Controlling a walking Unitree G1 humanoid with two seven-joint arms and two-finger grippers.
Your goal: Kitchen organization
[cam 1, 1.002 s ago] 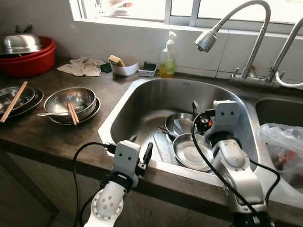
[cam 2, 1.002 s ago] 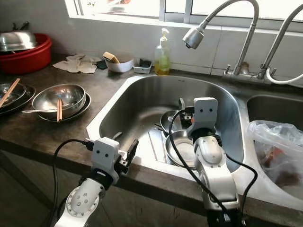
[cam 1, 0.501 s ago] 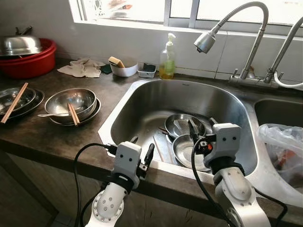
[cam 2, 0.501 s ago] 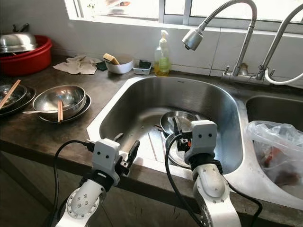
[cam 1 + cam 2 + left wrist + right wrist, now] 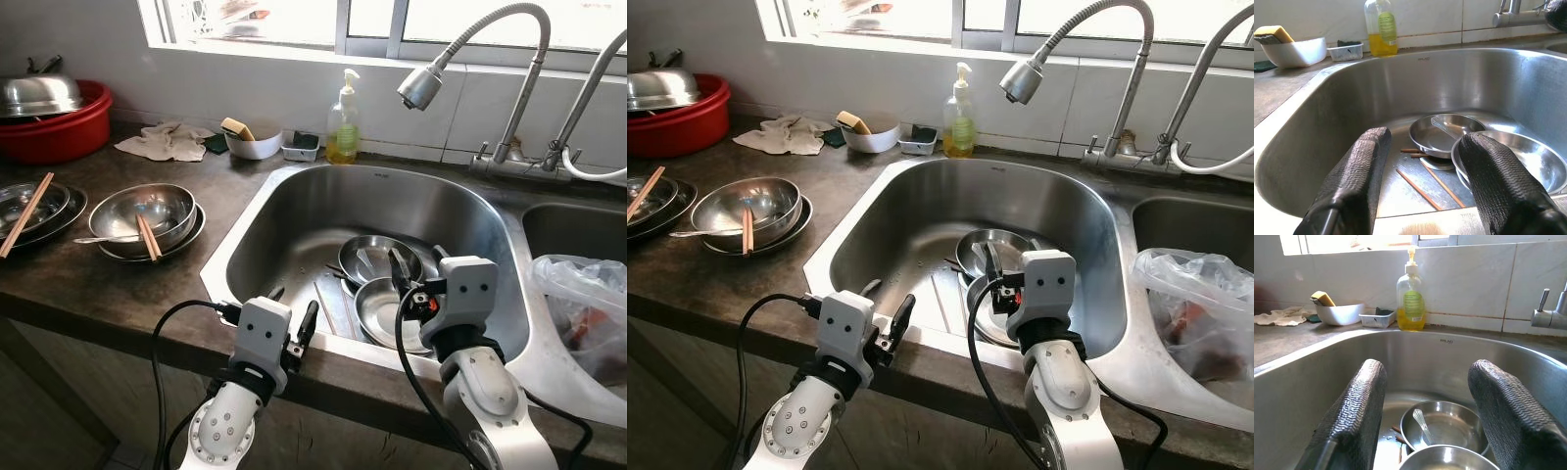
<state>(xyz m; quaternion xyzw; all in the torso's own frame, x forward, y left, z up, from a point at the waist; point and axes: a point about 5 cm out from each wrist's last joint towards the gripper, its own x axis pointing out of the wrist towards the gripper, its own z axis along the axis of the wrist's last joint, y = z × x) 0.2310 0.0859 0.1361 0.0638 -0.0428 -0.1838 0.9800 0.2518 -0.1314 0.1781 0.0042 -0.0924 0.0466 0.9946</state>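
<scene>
**Both grippers poised at the sink's edge**

We're standing square to the sink (image 5: 294, 211), and both grippers are up front with nothing in them. Our left gripper (image 5: 291, 315) hangs just over the near rim, fingers (image 5: 1354, 186) spread wide and empty. Our right gripper (image 5: 413, 274) is held over the basin above the dishes, fingers (image 5: 1356, 413) likewise parted wide, holding nothing.

Down in the basin: two steel bowls, the far bowl (image 5: 377, 257) with a spoon (image 5: 1421, 422) lying in it, the near bowl (image 5: 384, 311) overlapping its edge. Loose chopsticks (image 5: 1422, 183) rest on the sink floor beside them.

Off on the counter (image 5: 98, 279) to our left, another steel bowl (image 5: 147, 211) carries chopsticks of its own.

We judge the dishes on the left counter are the pick here. To do it well, we'd bring a gripper down so one finger goes inside a bowl's rim and one outside, pinching the wall rather than the slick curved base. Lift straight up, so the dish underneath and the chopsticks don't clatter.
</scene>
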